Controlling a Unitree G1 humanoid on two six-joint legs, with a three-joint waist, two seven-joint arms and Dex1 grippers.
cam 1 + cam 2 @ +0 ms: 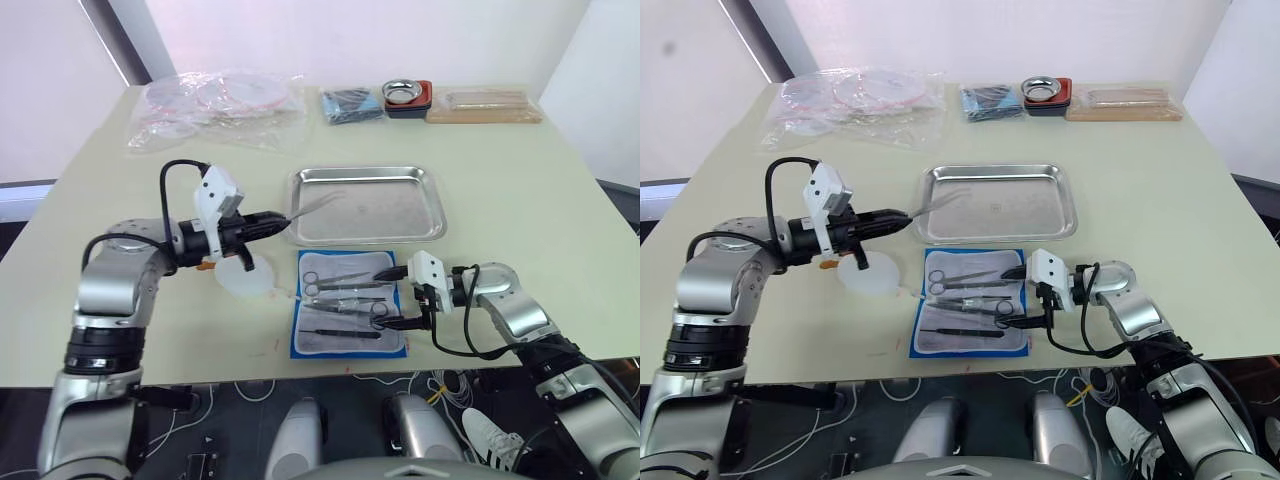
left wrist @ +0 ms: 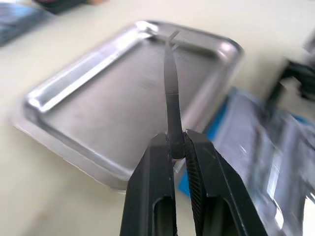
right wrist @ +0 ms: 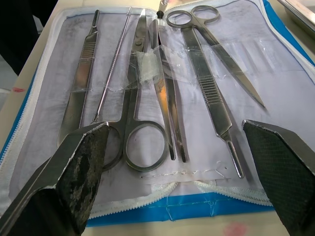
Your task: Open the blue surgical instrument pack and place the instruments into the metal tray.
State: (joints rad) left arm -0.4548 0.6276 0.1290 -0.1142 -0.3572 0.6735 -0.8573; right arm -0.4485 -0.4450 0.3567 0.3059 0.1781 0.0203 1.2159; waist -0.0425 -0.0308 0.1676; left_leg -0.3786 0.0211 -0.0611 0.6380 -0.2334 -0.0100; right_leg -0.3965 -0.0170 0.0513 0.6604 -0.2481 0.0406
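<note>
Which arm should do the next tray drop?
Left. The left hand is shut on thin tweezers whose tip is already over the metal tray. The right hand is open and empty over the opened blue surgical instrument pack.

- Claws: two, the left claw (image 2: 178, 141) clamped on one tool, the right claw (image 1: 404, 297) with fingers spread.
- Metal tray (image 1: 436, 206): one, ahead of the left claw's tip.
- Blue surgical instrument pack (image 3: 197, 210): one, lying open in front of the right claw.
- Instruments: seven in all.
  - Ring-handled scissors: two in the pack (image 3: 140, 118) (image 3: 216, 46).
  - Straight tools in the pack: four, namely two flat handles (image 3: 81, 93) (image 3: 214, 101), one thin probe (image 3: 112, 73) and one pair of forceps (image 3: 167, 98).
  - Tweezers (image 2: 171, 83): one, in the left claw.
- Round metal bowl (image 1: 402, 92) in red holder (image 1: 426, 96): one.
- Dark blue packet (image 1: 352, 104): one.
- White disc (image 1: 245, 280): one, beside the left claw.
</note>
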